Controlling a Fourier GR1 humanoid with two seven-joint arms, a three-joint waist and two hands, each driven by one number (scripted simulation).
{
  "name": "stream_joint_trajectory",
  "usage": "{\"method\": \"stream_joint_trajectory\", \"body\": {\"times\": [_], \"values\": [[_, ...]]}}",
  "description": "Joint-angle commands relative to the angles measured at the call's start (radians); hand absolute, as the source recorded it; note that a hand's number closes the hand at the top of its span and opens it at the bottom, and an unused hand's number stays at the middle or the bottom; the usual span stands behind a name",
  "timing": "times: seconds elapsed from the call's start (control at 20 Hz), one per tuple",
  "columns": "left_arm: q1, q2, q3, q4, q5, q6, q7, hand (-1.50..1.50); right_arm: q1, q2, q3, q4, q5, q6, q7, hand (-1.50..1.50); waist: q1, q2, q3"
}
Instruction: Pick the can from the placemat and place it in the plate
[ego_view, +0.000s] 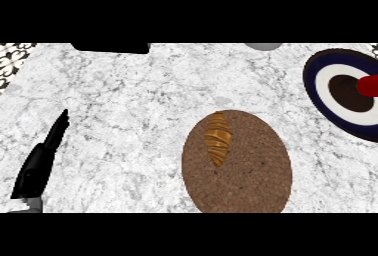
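The robot's left hand (38, 165) rests open, a slim black shape seen edge-on, fingers straight and held together, tips pointing up and a little to the right. Just below the palm, a sliver of grey forearm (32, 205) shows.

No readable text, labels or numbers anywhere.

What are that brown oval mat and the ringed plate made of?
The placemat looks like woven fibre or cork, matte: its brown surface is finely speckled. The plate seems glazed ceramic, with smooth, even navy and white rings, though plastic is possible.
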Motion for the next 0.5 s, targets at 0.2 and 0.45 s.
{"method": "stream_joint_trajectory", "body": {"times": [0.2,0.45], "values": [[0.018,-0.014,-0.014,-0.046,-0.013,0.005,0.034,0.0,-0.078,0.087,-0.01,0.148,0.013,0.006,0.021,-1.5,-0.005,-0.002,0.001],[-0.063,0.002,0.019,0.021,0.002,0.002,0.037,0.0,-0.121,0.053,-0.13,0.189,-0.107,0.085,0.015,-1.5,-0.022,0.001,0.001]]}}
